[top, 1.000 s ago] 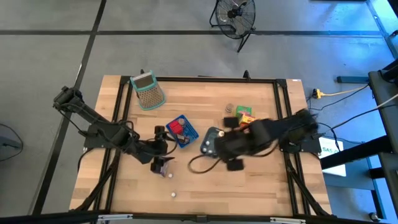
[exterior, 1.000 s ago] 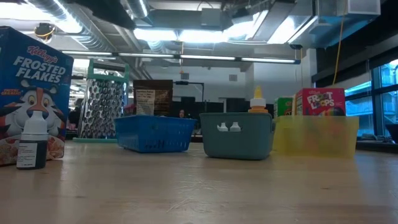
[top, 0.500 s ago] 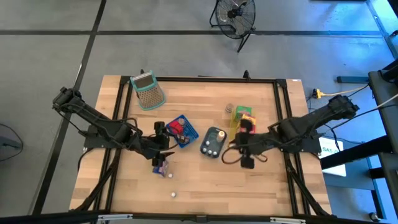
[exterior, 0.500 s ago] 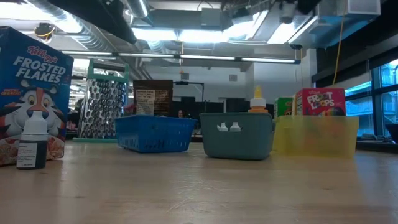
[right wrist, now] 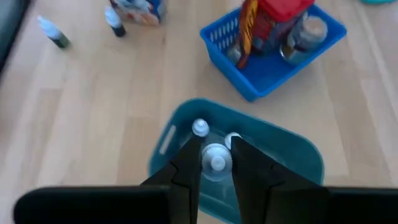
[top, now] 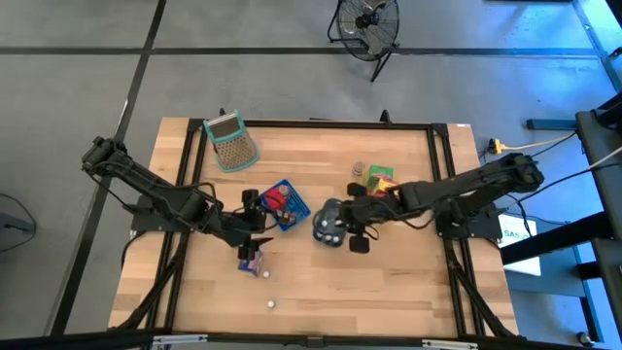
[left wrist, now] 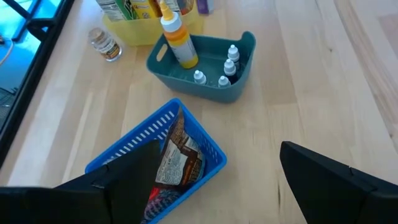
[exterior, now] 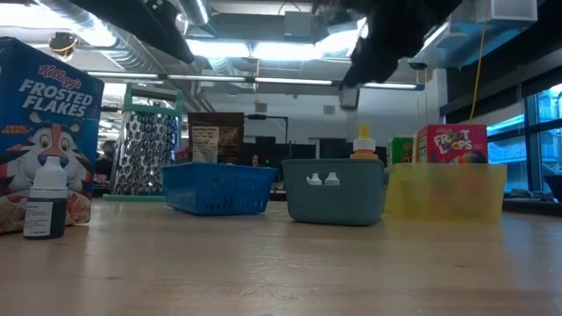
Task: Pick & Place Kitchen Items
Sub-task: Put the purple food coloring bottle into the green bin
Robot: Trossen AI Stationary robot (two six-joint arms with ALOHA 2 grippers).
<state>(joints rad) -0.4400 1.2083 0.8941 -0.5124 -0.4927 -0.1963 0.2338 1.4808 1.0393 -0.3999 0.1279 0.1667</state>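
Observation:
My right gripper [right wrist: 216,163] hangs above the teal tray [top: 327,216] near the table's middle, shut on a small white-capped bottle [right wrist: 216,157]. Four more white caps [right wrist: 200,129] stand in the tray below it. In the low view the right arm [exterior: 386,39] shows dark above that teal tray [exterior: 334,191]. My left gripper [top: 257,227] is open over bare wood beside the blue basket [top: 284,202], which holds packets [left wrist: 177,163]. A small Frosted Flakes box [exterior: 46,132] stands on the table with a dropper bottle [exterior: 46,204] in front of it. My right gripper pinches the small bottle just below its white cap [right wrist: 216,167] between its two fingers. The fingers slant down from the table's right side. The bottle is lifted clear, above the teal tray; its lower part is hidden by the fingers.
A yellow tray [top: 381,183] with boxes stands right of the teal one, and a clear jar [left wrist: 102,43] beside it. An orange-capped bottle [left wrist: 177,38] stands in the teal tray. A grater [top: 231,142] lies at the far left. A small white-capped dropper bottle stands near the front edge.
My right gripper has come down and toward the table's left, from beside the yellow tray to above the teal tray, tipping further downward. In the low view the arm has entered from above. It has stayed shut on the bottle.

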